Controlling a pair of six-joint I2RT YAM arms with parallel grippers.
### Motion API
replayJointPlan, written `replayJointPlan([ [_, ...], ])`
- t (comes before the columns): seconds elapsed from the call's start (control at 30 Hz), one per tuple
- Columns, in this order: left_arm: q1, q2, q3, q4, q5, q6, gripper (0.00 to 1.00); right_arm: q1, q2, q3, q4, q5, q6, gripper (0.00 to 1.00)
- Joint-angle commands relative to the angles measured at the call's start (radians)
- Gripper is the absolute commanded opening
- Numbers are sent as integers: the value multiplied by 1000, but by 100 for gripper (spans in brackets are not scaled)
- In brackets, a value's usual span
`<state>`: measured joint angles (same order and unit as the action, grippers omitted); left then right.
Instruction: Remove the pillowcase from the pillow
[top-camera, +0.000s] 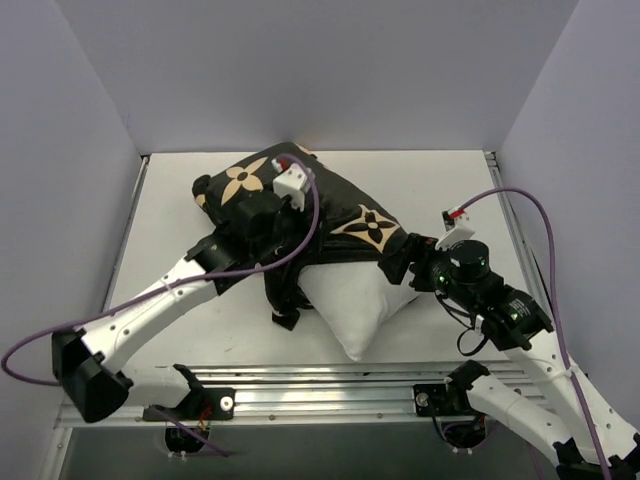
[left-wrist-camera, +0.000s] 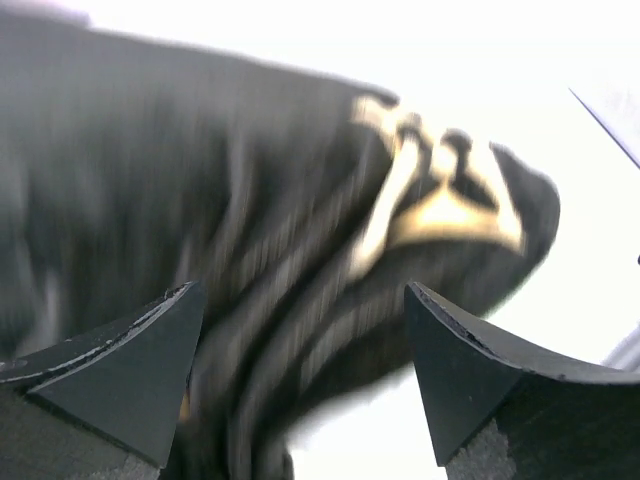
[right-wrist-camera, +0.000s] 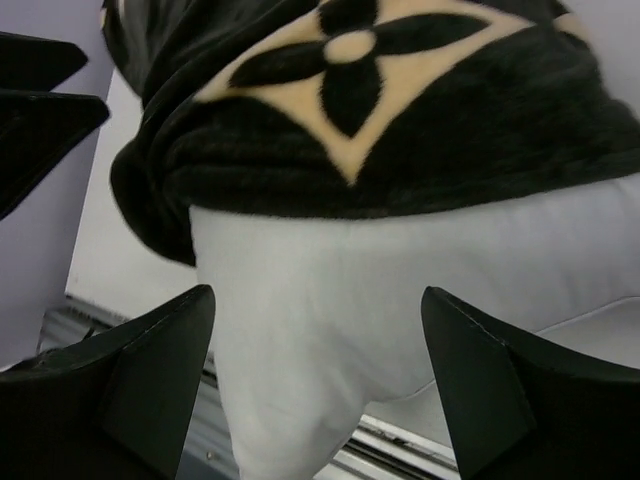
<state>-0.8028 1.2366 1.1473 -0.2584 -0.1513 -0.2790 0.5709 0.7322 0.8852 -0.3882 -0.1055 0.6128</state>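
Top external shows the pillowcase covering only the far half of the pillow, with the white near corner bare mid-table. Your left gripper and right gripper both gape, holding nothing. I'd call it about half done: you have the far half left to strip.

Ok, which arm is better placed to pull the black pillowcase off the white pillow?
Probably left. The left gripper stands open directly over the pillowcase fabric, while the right gripper, also open, faces the bare end of the pillow, better for holding that.
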Motion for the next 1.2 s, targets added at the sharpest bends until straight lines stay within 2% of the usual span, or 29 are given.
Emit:
replayJointPlan([
  [0.0, 1, 157, 188, 19, 4, 155, 89, -38, 39, -17, 21, 210, 19, 80],
  [0.13, 1, 399, 346, -2, -17, 156, 86, -132, 49, -130, 168, 55, -1, 79],
  [0.17, 2, 435, 370, -25, -22, 152, 85, -141, 59, -158, 246, -9, -4, 79],
  [0.3, 25, 529, 407, -119, -154, 83, 80, -140, 212, -229, 371, -147, -45, 77],
  [0.4, 62, 483, 278, -142, -191, 3, 76, -128, 297, -239, 477, -227, -64, 76],
  [0.47, 85, 385, 124, -125, -195, -35, 75, -105, 321, -224, 505, -237, -79, 76],
  [0.57, 125, 249, -15, -127, -189, -42, 75, -62, 357, -178, 506, -217, -100, 77],
  [0.67, 131, 161, -24, -139, -163, 17, 75, -51, 368, -134, 486, -189, -104, 79],
  [0.77, 105, 144, 72, -160, -119, 96, 81, -63, 326, -95, 434, -117, -97, 83],
  [0.8, 96, 150, 148, -166, -102, 119, 82, -71, 297, -83, 414, -100, -97, 85],
  [0.9, 56, 210, 273, -188, -21, 220, 86, -103, 225, -55, 315, -2, -85, 89],
  [1.03, 4, 375, 513, -240, 48, 363, 88, -124, 144, -57, 212, 156, -59, 94],
  [1.17, -32, 523, 653, -301, 102, 399, 89, -151, 142, -69, 157, 199, -42, 99],
])
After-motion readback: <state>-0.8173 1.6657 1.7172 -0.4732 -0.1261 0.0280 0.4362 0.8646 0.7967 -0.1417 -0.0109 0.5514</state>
